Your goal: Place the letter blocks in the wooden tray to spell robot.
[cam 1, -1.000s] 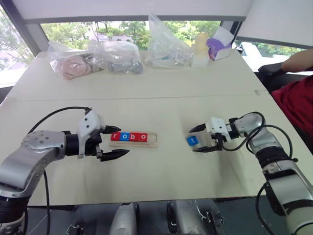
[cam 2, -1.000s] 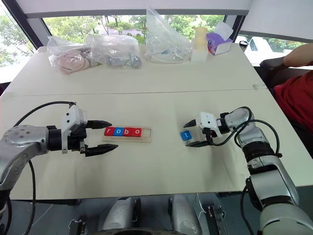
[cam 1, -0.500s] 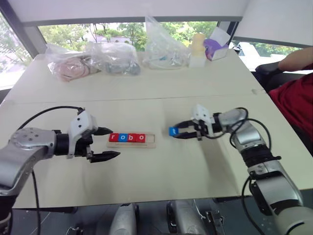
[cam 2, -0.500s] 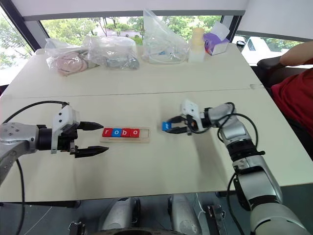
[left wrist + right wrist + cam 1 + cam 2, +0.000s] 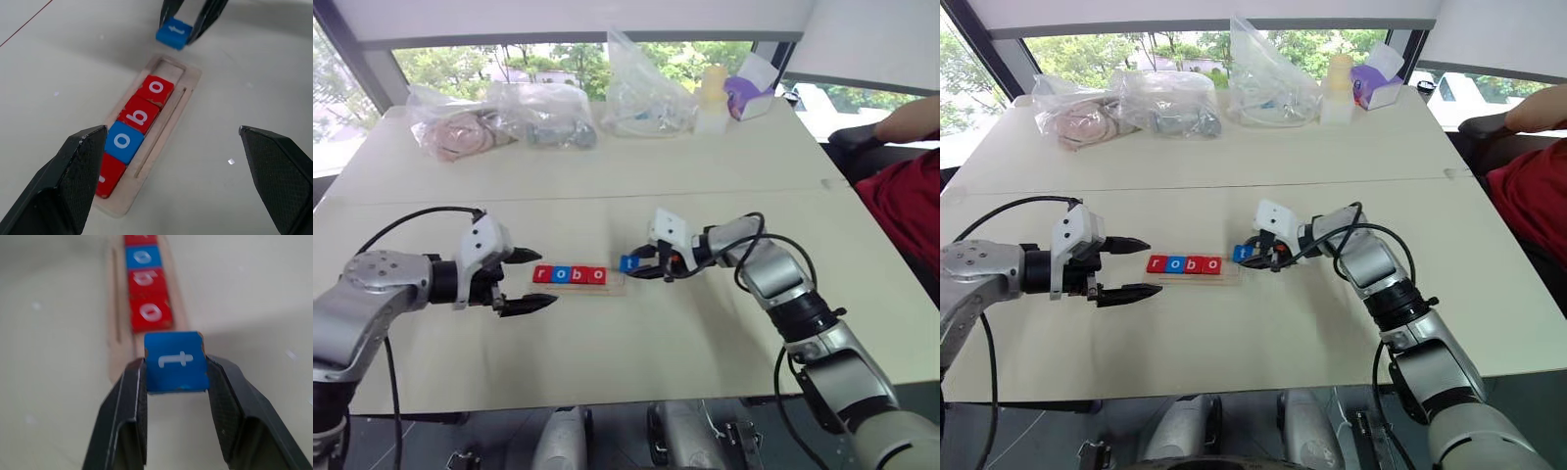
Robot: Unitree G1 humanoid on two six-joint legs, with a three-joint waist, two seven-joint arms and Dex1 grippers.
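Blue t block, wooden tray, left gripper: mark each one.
blue t block [image 5: 176,360], right wrist view, on its lettered face.
wooden tray [image 5: 168,119], left wrist view, on the bare rim beside the tiles.
left gripper [image 5: 530,281], left eye view, midway between its open fingertips.

Pale wood for the tray [image 5: 188,78]. Inside it, 4 blocks with white letters: red r [image 5: 108,174], blue o [image 5: 122,141], red b [image 5: 140,114], red o [image 5: 155,89]. Blue too for the t block [image 5: 176,360], white letter, pinched between black fingers [image 5: 229,396]. Cream-white across the counter [image 5: 636,186]. Clear plastic for the bags [image 5: 548,113] at the far edge, purple on the small box [image 5: 751,98] beside them.
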